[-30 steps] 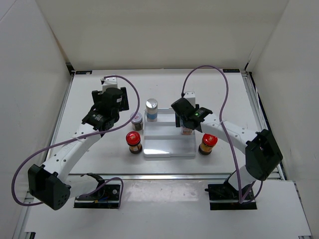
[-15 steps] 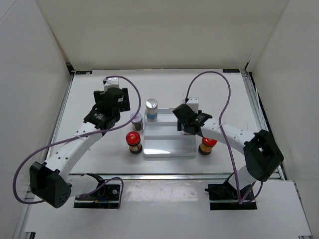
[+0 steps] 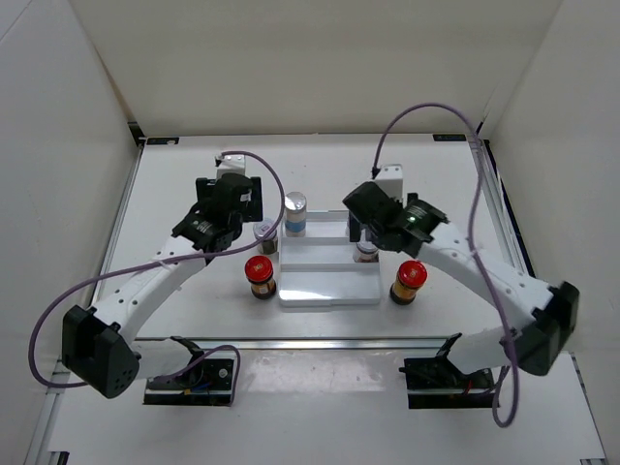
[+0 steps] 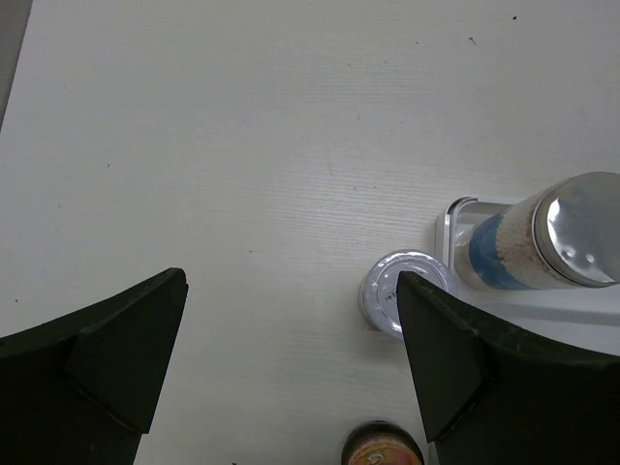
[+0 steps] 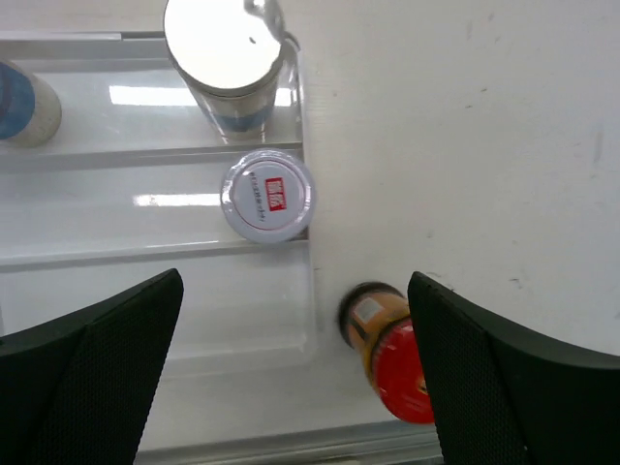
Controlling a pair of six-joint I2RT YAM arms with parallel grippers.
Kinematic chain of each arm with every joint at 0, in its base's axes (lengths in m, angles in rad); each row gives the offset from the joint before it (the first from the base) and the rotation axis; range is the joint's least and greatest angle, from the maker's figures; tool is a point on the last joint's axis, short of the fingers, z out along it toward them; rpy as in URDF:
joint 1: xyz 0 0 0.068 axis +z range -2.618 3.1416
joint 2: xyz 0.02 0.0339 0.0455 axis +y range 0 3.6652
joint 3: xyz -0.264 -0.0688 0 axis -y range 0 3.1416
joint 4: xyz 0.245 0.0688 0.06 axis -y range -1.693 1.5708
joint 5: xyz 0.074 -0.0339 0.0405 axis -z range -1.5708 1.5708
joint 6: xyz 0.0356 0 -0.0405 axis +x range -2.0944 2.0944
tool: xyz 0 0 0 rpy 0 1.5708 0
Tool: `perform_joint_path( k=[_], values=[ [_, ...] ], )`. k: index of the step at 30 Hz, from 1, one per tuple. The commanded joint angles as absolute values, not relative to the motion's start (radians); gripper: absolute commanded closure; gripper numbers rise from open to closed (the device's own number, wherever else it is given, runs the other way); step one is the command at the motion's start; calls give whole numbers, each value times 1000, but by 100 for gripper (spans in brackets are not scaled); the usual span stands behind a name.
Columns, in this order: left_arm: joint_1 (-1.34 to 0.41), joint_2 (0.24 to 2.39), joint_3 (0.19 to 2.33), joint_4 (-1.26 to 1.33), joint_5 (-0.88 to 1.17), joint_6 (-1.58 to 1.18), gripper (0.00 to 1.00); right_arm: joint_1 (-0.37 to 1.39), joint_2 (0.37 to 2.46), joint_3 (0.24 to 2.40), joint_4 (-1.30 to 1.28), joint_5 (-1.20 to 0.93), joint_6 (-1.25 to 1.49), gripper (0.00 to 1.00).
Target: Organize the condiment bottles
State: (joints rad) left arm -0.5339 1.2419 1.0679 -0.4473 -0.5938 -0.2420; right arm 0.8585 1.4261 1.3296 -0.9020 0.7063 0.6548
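Note:
In the top view a white stepped tray (image 3: pixel 325 286) lies mid-table. A silver-capped bottle (image 3: pixel 295 211) stands at the left end of its top step. A grey-lidded jar (image 3: pixel 265 234) and a red-lidded jar (image 3: pixel 259 275) stand on the table left of the tray, and another red-lidded jar (image 3: pixel 408 280) stands to its right. My right gripper (image 5: pixel 294 291) hangs open above the tray's right end. Below it a silver-capped bottle (image 5: pixel 225 58) is on the top step and a grey-lidded jar (image 5: pixel 267 195) on the middle step. My left gripper (image 4: pixel 291 286) is open over bare table, with the grey-lidded jar (image 4: pixel 402 291) by its right finger.
White enclosure walls stand close on three sides. Purple cables loop above both arms. The lowest tray step (image 5: pixel 145 291) is bare. The right red-lidded jar (image 5: pixel 392 363) stands just off the tray's right edge, near the table's front rail.
My right gripper has opened and let go of the grey-lidded jar on the middle step, then lifted as its arm swung outward. The left gripper shifted slightly right.

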Motion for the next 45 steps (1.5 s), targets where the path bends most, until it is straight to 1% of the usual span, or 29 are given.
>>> perform_joint_path(
  k=[1,5,10,13,16,23,27,33,34,35,38,39,41,42,44,45],
  values=[
    [-557,1253,1060,-449,-566,-229,0,862,1301,1385,-1112,788,556,0],
    [-577,1302,1060,-449,-457,-219,0,862,1128,1290,-1154,788,529,0],
    [-586,1374,1081,-449,-396,-219,0,862,951,1044,-1120,801,563,0],
    [-586,1425,1081,-449,-387,-230,0,862,878,1019,-1111,821,606,0],
    [-586,1466,1081,-449,-365,-230,0,862,854,1019,-1111,853,606,0],
    [-586,1542,1101,-449,-393,-219,0,862,877,1019,-1101,819,606,0],
    [-554,1577,1124,-430,-324,-219,0,862,896,1019,-1101,819,606,0],
    [-531,1608,1112,-362,-273,-219,0,862,896,1019,-1092,789,597,0],
    [-531,1617,1112,-350,-273,-219,1,862,896,1019,-1092,788,597,0],
    [-531,1617,1112,-350,-273,-219,3,862,887,1019,-1092,788,597,0],
    [-531,1632,1112,-350,-299,-219,14,862,887,1009,-1092,788,597,0],
    [-531,1632,1112,-350,-311,-232,20,862,887,1009,-1092,788,597,0],
    [-545,1597,1112,-359,-357,-232,27,862,896,1009,-1092,788,597,0],
    [-555,1586,1124,-359,-376,-232,38,862,896,1009,-1092,788,597,0],
    [-555,1568,1178,-434,-438,-244,51,862,905,1009,-1092,788,597,0],
    [-555,1550,1198,-457,-460,-255,55,862,905,1009,-1092,779,597,0]
  ],
)
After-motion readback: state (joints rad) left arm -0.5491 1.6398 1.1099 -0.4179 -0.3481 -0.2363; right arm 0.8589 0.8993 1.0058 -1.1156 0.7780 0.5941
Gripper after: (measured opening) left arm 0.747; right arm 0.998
